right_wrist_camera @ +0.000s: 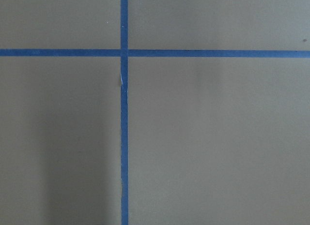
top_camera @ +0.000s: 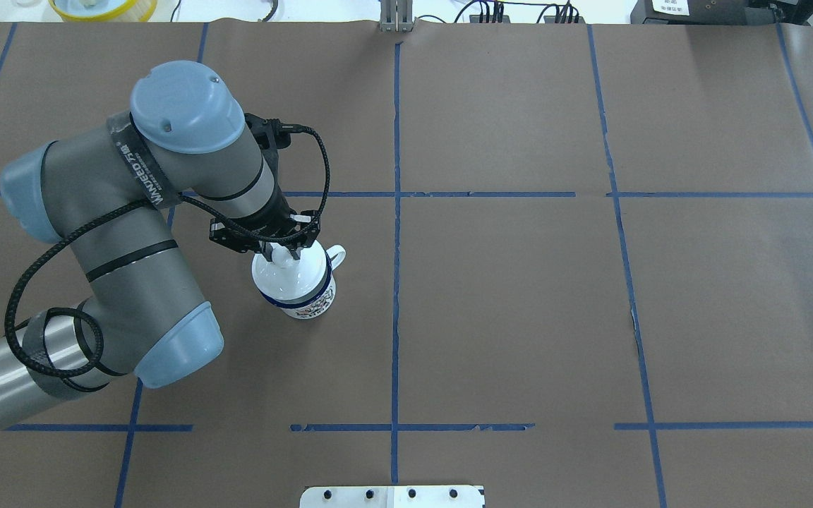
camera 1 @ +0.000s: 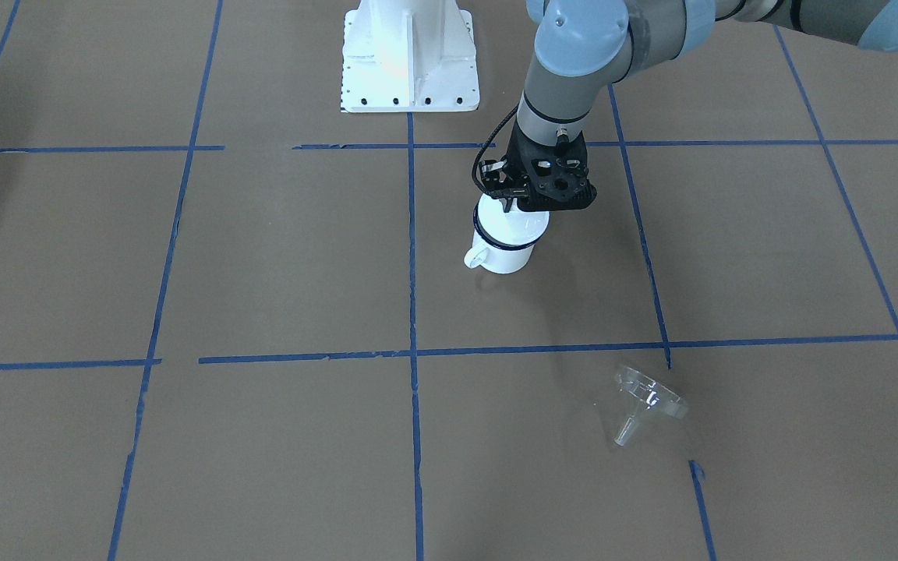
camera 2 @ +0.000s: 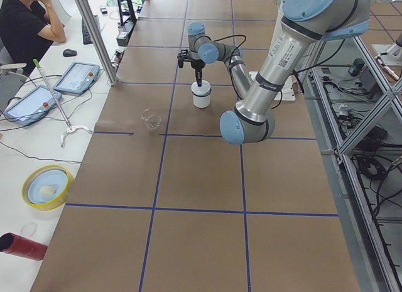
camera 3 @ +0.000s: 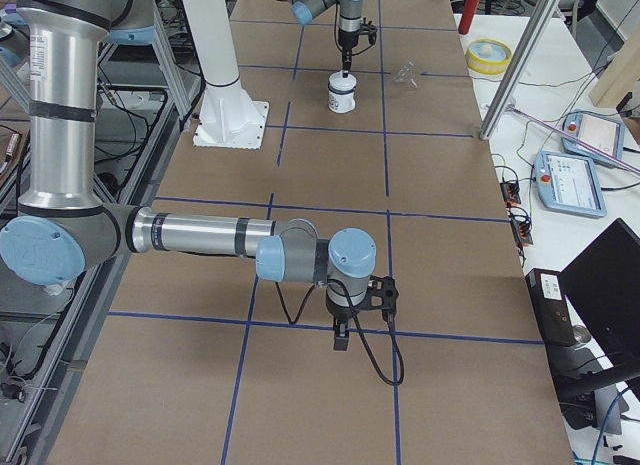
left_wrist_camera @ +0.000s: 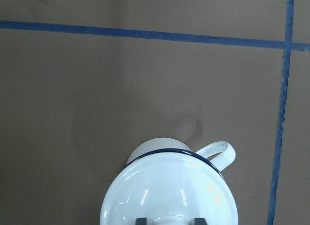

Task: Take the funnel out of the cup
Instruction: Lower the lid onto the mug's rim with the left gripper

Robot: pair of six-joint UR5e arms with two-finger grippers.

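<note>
The white cup (camera 1: 505, 257) with a dark blue rim stands on the brown table, closed by a white round knobbed lid (camera 1: 515, 226). My left gripper (camera 1: 507, 204) hangs straight over it, its fingers shut on either side of the lid's knob. The left wrist view shows the lid (left_wrist_camera: 169, 191), the cup's handle (left_wrist_camera: 220, 152) and the fingertips (left_wrist_camera: 140, 220) at the bottom edge. The clear funnel (camera 1: 648, 401) lies on its side on the table, well apart from the cup. My right gripper (camera 3: 340, 335) shows only in the exterior right view; I cannot tell its state.
The white robot base (camera 1: 408, 54) stands behind the cup. Blue tape lines (camera 1: 412, 312) grid the brown paper. Off the table's left end lie tablets (camera 2: 78, 75), a yellow-rimmed bowl (camera 2: 45, 186) and a red can (camera 2: 22, 245).
</note>
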